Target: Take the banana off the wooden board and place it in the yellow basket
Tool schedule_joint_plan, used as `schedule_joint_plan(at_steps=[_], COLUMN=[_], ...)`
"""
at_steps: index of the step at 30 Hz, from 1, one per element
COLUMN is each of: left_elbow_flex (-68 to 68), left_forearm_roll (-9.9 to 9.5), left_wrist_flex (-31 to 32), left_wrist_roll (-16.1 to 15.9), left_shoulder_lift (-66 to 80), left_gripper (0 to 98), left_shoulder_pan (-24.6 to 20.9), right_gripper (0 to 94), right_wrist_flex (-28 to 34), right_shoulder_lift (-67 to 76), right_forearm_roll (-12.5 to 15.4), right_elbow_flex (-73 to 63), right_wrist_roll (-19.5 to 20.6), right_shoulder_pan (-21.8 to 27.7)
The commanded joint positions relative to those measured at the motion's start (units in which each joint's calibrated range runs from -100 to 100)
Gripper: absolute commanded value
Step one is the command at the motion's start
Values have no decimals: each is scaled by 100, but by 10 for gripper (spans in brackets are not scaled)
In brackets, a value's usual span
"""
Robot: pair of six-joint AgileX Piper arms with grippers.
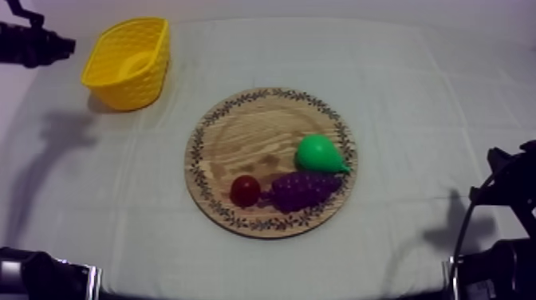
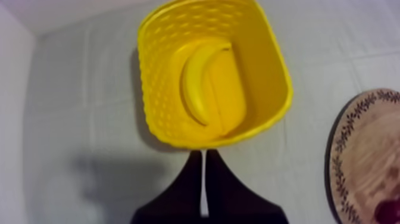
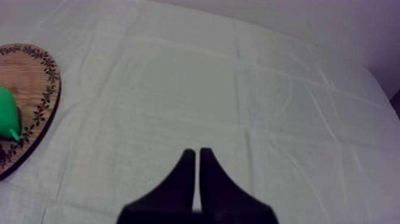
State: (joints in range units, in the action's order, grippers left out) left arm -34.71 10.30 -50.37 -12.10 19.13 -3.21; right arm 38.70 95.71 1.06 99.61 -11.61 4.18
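The yellow banana (image 2: 199, 83) lies curved inside the yellow basket (image 2: 158, 89), a sliver of it also showing over the basket's (image 1: 155, 78) rim at the table's far left. My left gripper (image 2: 203, 154) hovers just off the basket's near wall, fingers pressed together as a narrow wedge with nothing in them; its arm (image 1: 36, 44) reaches in at the upper left. On the round wooden board (image 1: 247, 136) rest a green pear (image 1: 319, 153), purple grapes (image 1: 303, 190) and a small red fruit (image 1: 245, 190). My right gripper (image 3: 194, 156) is shut over bare cloth, to the right of the board (image 3: 36, 77).
The board's patterned rim (image 2: 351, 155) lies to the right of the basket, with a strip of cloth between them. The pear (image 3: 9, 116) sits near the board edge facing my right gripper. My right arm (image 1: 498, 239) stands low at the table's right side.
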Motion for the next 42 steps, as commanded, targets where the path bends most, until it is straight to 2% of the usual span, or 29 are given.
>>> schedule_joint_plan(at_steps=[1,7,13,20,22,25,29,32,34,36,38,42], left_elbow_flex=[-1427,-3035,-4535,-5804,-6021,-6183,-6266,-6294,-6351,-6416,-6451,-6476], left_forearm_roll=[47,134,52,-369,-487,-664,-916,-1002,-1081,-1152,-1188,-1214], left_wrist_flex=[320,809,1140,1048,1010,1054,1092,1129,1285,1487,1595,1673], left_wrist_roll=[-303,-274,113,718,801,896,1200,1632,2029,2291,2371,2290], left_shoulder_lift=[1608,3565,5412,7319,7682,7946,8053,8075,8081,8084,8086,8087], left_gripper=[0,0,0,0,0,1,2,3,2,1,1,1], left_shoulder_pan=[12,67,195,317,399,517,569,592,599,603,605,606], right_gripper=[4,4,4,4,4,4,4,4,4,4,4,4], right_wrist_flex=[1,1,1,1,1,1,1,1,1,1,1,1], right_shoulder_lift=[5,5,5,5,5,5,5,5,5,5,5,5], right_forearm_roll=[-1,-1,-1,-1,-1,-1,-1,-1,-1,-1,-1,-1], right_elbow_flex=[5,5,5,5,5,5,5,5,5,5,5,5], right_wrist_roll=[1,1,1,1,1,2,4,5,4,2,1,4], right_shoulder_pan=[3,3,3,3,3,3,3,3,3,3,3,3])
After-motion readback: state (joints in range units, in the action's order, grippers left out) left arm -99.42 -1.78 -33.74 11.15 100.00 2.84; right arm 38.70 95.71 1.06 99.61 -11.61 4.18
